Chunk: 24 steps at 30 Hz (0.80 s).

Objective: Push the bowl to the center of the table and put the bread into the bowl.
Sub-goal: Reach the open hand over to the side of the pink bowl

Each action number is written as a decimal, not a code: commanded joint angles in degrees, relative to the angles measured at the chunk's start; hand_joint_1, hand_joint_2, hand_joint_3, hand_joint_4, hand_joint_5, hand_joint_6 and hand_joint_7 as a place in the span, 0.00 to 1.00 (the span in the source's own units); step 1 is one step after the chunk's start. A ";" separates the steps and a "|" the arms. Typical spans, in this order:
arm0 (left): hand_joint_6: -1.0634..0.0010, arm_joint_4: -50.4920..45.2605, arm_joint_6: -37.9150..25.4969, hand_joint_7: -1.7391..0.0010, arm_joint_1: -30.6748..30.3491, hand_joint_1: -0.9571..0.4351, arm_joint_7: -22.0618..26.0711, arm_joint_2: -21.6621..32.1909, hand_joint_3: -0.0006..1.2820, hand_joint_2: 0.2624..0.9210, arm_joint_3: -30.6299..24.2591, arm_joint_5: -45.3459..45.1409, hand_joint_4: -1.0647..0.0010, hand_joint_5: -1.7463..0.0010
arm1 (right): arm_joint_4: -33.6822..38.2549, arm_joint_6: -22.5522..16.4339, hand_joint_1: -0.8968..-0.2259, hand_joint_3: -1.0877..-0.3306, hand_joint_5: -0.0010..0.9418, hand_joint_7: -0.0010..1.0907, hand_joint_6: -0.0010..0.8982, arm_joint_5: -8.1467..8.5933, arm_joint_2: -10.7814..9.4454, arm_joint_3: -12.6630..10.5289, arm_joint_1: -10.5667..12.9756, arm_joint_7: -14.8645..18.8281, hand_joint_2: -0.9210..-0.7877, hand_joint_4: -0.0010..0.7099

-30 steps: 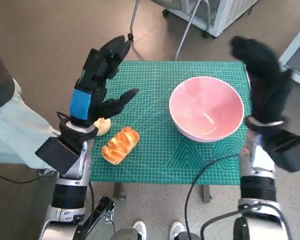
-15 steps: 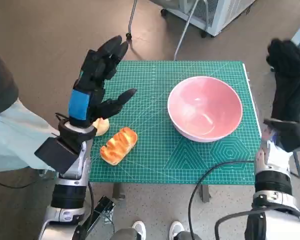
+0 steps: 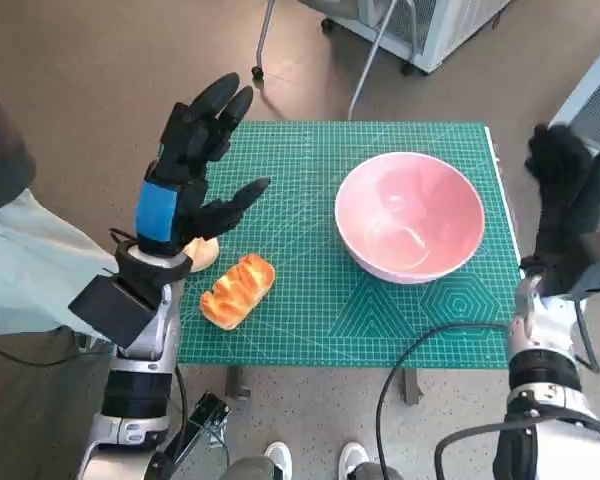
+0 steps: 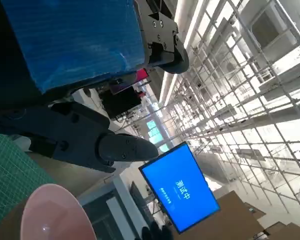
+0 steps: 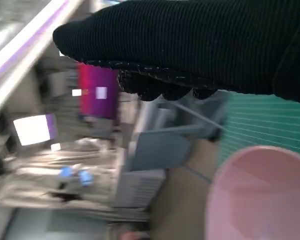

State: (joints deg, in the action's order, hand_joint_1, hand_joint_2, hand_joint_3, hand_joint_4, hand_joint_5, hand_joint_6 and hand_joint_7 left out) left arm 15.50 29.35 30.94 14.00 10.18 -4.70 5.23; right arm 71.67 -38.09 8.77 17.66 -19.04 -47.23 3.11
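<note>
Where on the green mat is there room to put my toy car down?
The near strip of the mat in front of the bowl is bare, and so is the middle patch between the bowl and the bread. The far left corner lies under the raised left robot hand. The bread's corner is crowded.

Pink bowl [image 3: 410, 215], golden bread [image 3: 239, 290], green gridded desk [image 3: 310, 310]
Left hand [image 3: 185, 180] is black with blue tape; right hand [image 3: 565, 200] wears black knit.
</note>
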 commanded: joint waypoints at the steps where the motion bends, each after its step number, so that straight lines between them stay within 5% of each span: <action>1: 0.81 -0.67 0.07 0.74 -0.96 0.43 -0.03 0.20 0.18 1.00 -0.28 0.47 0.66 1.00 | 2.23 4.78 0.52 0.28 0.02 0.56 0.03 2.38 -2.59 -2.12 -0.16 1.48 0.00 0.28; 24: 0.76 -1.92 -0.12 0.79 -2.90 0.43 0.48 1.38 0.18 1.00 -1.30 1.25 0.66 1.00 | 3.96 14.10 0.53 0.33 0.01 0.51 0.05 4.76 -10.15 -5.87 -3.72 3.69 0.00 0.28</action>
State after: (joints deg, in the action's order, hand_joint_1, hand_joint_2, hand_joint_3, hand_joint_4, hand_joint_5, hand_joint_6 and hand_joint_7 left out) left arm 14.55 29.26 28.83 14.10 11.12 -5.65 5.66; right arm 74.61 -25.75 12.80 8.75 -24.24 -50.27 6.30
